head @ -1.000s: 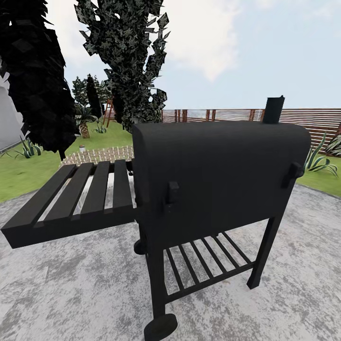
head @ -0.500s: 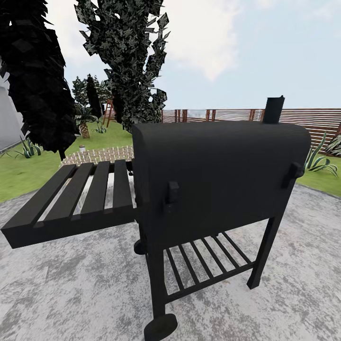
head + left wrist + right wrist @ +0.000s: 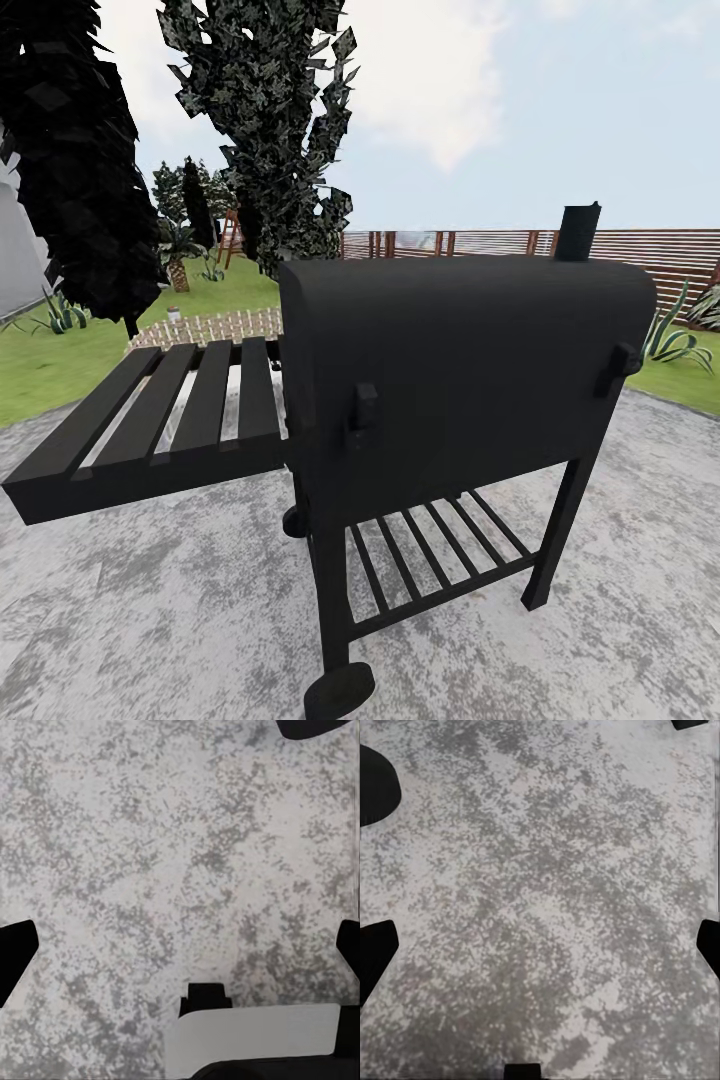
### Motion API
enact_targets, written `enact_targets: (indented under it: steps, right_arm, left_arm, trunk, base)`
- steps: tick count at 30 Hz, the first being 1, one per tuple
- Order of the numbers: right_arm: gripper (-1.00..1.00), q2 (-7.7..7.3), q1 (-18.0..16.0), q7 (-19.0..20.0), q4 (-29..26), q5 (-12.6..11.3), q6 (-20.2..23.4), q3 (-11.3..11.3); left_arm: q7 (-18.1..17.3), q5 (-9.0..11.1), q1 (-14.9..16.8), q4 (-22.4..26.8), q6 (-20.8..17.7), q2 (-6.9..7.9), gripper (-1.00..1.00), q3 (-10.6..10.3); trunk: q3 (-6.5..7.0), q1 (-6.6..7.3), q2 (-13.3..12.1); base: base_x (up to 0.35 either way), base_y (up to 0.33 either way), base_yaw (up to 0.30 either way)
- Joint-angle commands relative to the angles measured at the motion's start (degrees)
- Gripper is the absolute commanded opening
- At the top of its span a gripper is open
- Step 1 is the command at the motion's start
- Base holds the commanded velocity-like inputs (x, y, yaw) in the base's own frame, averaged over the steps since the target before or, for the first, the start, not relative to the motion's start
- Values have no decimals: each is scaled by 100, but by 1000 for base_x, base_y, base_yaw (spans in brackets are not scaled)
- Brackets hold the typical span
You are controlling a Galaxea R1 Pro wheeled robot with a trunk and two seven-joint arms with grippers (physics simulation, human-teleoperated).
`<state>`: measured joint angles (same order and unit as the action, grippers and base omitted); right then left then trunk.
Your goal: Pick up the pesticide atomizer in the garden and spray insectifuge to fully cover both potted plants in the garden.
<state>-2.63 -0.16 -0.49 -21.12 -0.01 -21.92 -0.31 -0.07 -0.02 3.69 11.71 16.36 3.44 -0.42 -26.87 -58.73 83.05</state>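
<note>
Both grippers spread wide over speckled grey paving (image 3: 150, 855), big black grill (image 3: 460, 370) ahead, green lawn (image 3: 40, 365), wooden fence (image 3: 480, 242)

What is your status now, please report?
Both grippers open, empty, over grey paving. No atomizer or potted plants sighted. Black grill stands directly ahead, blocking the way to the lawn.

Left gripper (image 3: 180, 945): fingertips at opposite frame edges, jaws spread wide, nothing between them. Right gripper (image 3: 540, 945): same spread, pointing down, nothing held
</note>
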Motion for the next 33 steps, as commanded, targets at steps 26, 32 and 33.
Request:
enact_targets:
  steps: [26,32,33]
  right_arm:
    - [100,-9,-1,-4,-97,9,-54,-4]
    - [100,-9,-1,-4,-89,9,-57,-4]
    - [100,-9,-1,-4,-87,9,-57,-4]
  left_arm:
    - [51,67,-24,895,19,23,100,62]
    - [51,72,-26,894,18,24,100,68]
    - [51,72,-26,894,17,25,100,68]
  trunk:
    - [-6,0,3]
    - [-6,0,3]
    - [-6,0,3]
  base:
    - [0,0,0]
    - [0,0,0]
    - [0,0,0]
